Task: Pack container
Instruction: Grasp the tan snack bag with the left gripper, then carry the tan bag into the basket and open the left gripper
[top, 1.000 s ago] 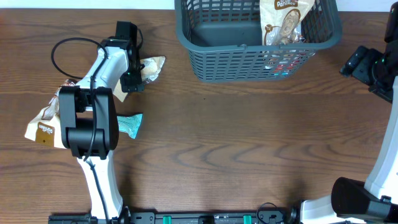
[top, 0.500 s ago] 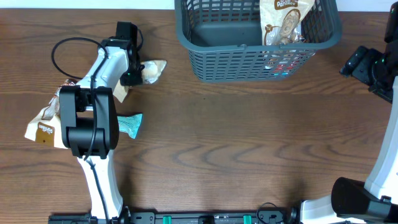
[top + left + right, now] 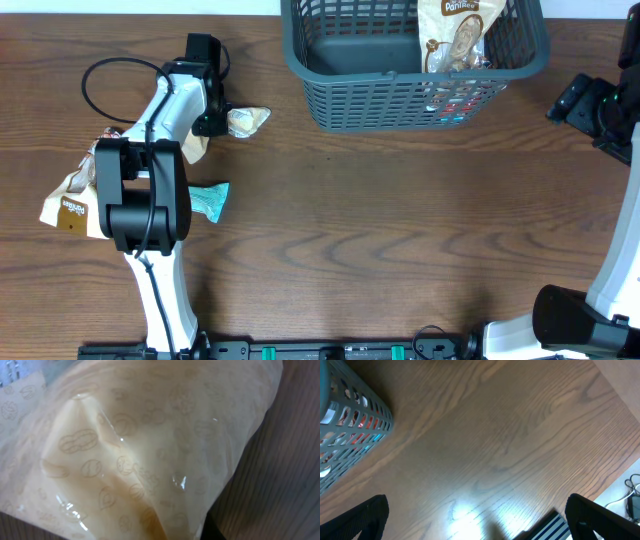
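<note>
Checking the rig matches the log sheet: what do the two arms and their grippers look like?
Left arm: white links, boxy black joint housings, a black cable looping beside it. Right arm: white link on a black base, black wrist section with a small green light. Right gripper's fingers are black, blunt-tipped.

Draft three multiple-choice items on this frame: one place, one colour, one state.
1. Relative to the container, the cream packet in the left tool is:
A) inside it
B) left of it, outside
C) right of it

2. The small packet beside the left arm is:
A) red
B) teal
C) black

3. The right tool is:
A) open, empty
B) shut on a packet
C) clamped on the rim

Answers:
1 B, the overhead view shows it left of the slotted wall.
2 B, it is teal against the brown wood.
3 A, its wrist view shows fingers wide apart over bare table.
</note>
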`<action>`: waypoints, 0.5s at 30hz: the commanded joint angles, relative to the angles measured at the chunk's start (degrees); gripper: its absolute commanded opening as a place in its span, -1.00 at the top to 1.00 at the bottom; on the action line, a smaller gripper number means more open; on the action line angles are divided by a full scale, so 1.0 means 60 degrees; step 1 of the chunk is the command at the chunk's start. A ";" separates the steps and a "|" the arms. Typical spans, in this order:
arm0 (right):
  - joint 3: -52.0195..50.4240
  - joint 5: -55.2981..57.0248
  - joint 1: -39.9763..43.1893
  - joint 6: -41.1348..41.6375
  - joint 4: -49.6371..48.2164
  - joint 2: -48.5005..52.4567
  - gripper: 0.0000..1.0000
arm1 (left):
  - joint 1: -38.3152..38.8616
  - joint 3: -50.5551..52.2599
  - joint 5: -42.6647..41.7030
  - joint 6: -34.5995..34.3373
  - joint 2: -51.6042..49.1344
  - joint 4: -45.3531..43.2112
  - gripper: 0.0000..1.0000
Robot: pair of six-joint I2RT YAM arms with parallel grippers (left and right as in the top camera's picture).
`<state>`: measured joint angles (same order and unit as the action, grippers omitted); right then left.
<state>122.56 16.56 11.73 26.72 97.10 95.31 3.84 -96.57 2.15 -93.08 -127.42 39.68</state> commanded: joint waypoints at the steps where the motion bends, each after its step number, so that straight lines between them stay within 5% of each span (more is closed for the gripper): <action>1: 0.0044 0.0164 0.0066 0.0106 0.0029 0.0051 -0.98 | -0.0040 -0.0025 0.0146 0.1042 -0.0087 0.0087 0.90; 15: 0.0044 0.0164 0.0066 0.0106 0.0029 0.0051 -0.99 | 0.0288 -0.0029 0.0339 0.4765 0.2044 0.0007 0.89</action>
<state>122.56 16.56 11.73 26.72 97.10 95.31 4.43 -95.98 2.35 -72.42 -122.63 40.25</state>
